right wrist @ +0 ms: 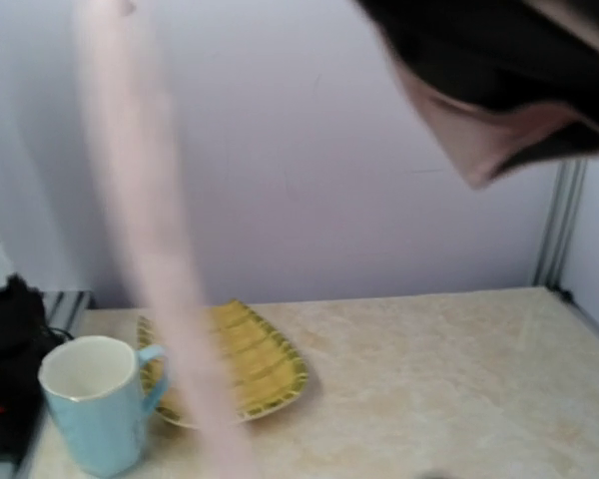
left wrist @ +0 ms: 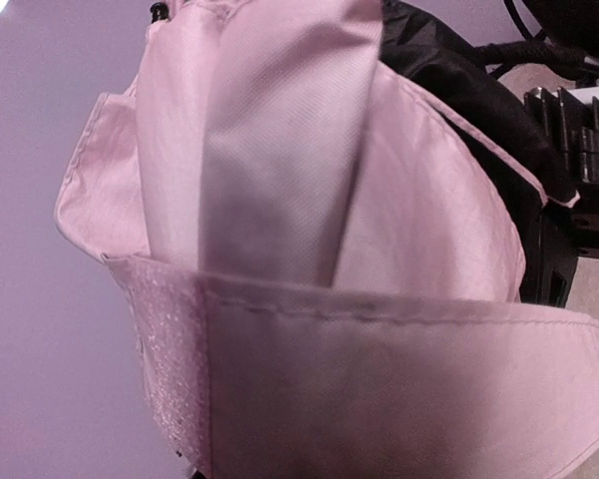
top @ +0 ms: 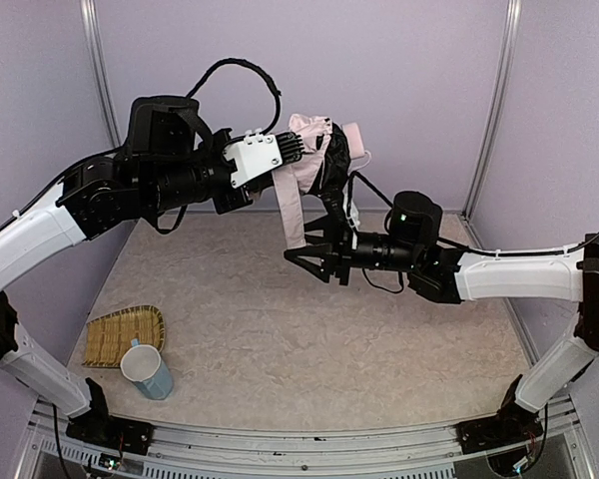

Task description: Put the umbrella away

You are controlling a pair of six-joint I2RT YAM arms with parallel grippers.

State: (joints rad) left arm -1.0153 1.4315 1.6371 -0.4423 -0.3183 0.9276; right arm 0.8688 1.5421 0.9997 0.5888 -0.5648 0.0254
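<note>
White arms (top: pixel 25 239), black joints (top: pixel 170 185), looping cables (top: pixel 242 66)

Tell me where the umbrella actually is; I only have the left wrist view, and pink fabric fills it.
Observer: The umbrella is up in the air near the back wall, gripped by the left end effector, well above the table.
Operator: And the right arm?
Observer: The right end effector sits below the umbrella with its jaws spread, beside the lower end of a pink strap that hangs from the umbrella. I cannot tell whether it touches the strap.
</note>
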